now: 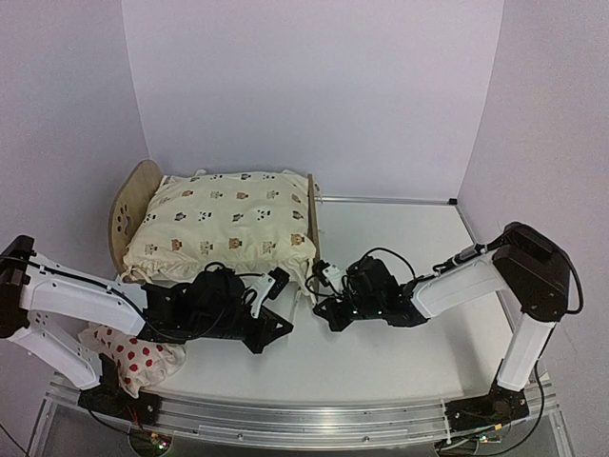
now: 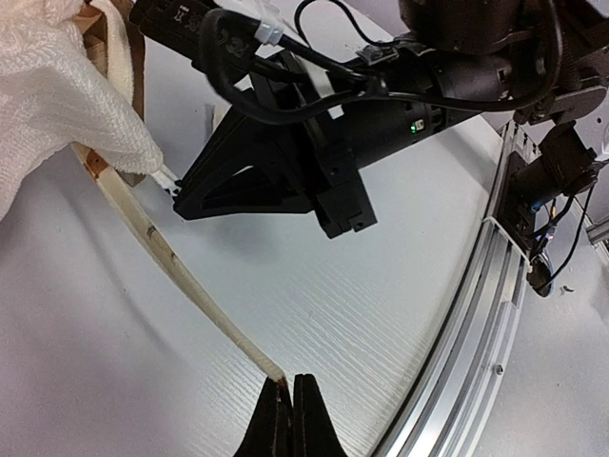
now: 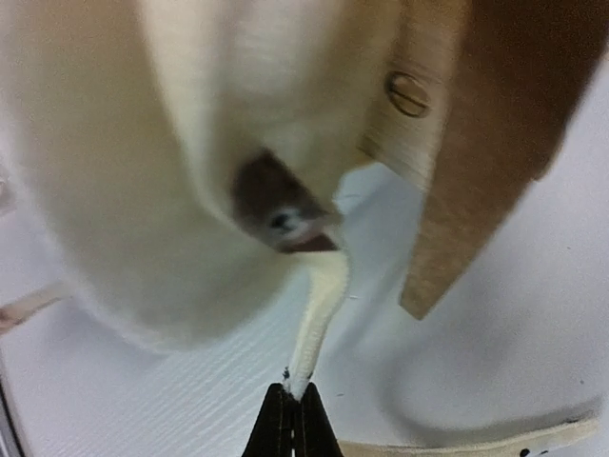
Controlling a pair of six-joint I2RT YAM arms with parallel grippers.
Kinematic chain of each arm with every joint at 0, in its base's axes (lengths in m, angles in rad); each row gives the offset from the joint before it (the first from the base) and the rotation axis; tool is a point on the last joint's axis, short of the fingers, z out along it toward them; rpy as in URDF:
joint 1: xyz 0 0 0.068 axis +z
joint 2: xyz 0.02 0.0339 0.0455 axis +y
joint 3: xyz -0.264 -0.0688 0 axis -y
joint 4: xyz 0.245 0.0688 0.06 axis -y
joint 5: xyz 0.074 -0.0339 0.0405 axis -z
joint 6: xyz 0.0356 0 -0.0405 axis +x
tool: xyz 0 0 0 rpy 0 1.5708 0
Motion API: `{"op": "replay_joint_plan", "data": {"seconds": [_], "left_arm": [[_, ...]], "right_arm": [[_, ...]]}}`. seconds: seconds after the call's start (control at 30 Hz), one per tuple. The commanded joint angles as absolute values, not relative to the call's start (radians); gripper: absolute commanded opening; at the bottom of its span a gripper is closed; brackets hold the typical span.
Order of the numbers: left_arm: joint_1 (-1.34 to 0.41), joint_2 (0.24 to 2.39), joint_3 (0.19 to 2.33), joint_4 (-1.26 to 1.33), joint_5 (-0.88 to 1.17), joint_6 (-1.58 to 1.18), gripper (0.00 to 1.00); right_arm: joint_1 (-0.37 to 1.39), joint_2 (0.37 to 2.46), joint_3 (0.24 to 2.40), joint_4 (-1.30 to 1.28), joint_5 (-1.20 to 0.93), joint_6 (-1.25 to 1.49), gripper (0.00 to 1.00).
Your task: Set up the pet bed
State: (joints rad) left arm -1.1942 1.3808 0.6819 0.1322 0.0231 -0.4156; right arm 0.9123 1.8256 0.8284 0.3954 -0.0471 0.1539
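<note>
The pet bed stands at the back left, its rounded headboard on the left and its flat footboard on the right. A cream animal-print cushion lies on the bed and hides its base. My left gripper is shut on the end of a cream cushion tie, which runs taut up to the cushion corner. Close under the footboard's wooden edge, my right gripper is shut on another short tie that hangs from the cushion. In the top view the two grippers meet near the bed's front right corner.
A small white pillow with red spots lies at the front left, under my left arm. The right arm's black body sits close beside the left gripper. A loose tie lies on the table. A metal rail runs along the near edge.
</note>
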Motion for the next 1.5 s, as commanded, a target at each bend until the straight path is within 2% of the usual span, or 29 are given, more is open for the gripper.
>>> {"op": "replay_joint_plan", "data": {"seconds": [0.0, 0.17, 0.4, 0.63, 0.77, 1.07, 1.27, 1.47], "left_arm": [[-1.199, 1.329, 0.666, 0.176, 0.029, -0.401, 0.0], [-1.2, 1.307, 0.656, 0.177, 0.03, -0.396, 0.0], [-1.2, 1.278, 0.657, 0.158, 0.026, -0.396, 0.0], [-1.199, 1.265, 0.653, 0.14, 0.018, -0.397, 0.0], [-1.199, 1.28, 0.665, 0.147, 0.019, -0.391, 0.0], [-1.194, 1.262, 0.695, 0.099, -0.039, -0.381, 0.0], [-1.193, 1.245, 0.69, 0.089, -0.052, -0.391, 0.0], [-1.193, 1.243, 0.694, 0.075, -0.045, -0.394, 0.0]], "right_arm": [[0.978, 1.73, 0.866, 0.441, -0.169, 0.242, 0.0], [1.026, 1.719, 0.893, 0.531, -0.183, 0.319, 0.0], [1.028, 1.81, 0.888, 0.758, -0.174, 0.447, 0.0], [1.029, 1.766, 0.701, 0.823, -0.054, 0.434, 0.07], [1.028, 1.715, 0.63, 0.896, -0.011, 0.46, 0.0], [1.028, 1.715, 0.775, 1.013, -0.069, 0.575, 0.0], [1.03, 1.76, 0.688, 1.217, 0.024, 0.648, 0.0], [1.03, 1.798, 0.566, 1.241, 0.046, 0.684, 0.0]]}}
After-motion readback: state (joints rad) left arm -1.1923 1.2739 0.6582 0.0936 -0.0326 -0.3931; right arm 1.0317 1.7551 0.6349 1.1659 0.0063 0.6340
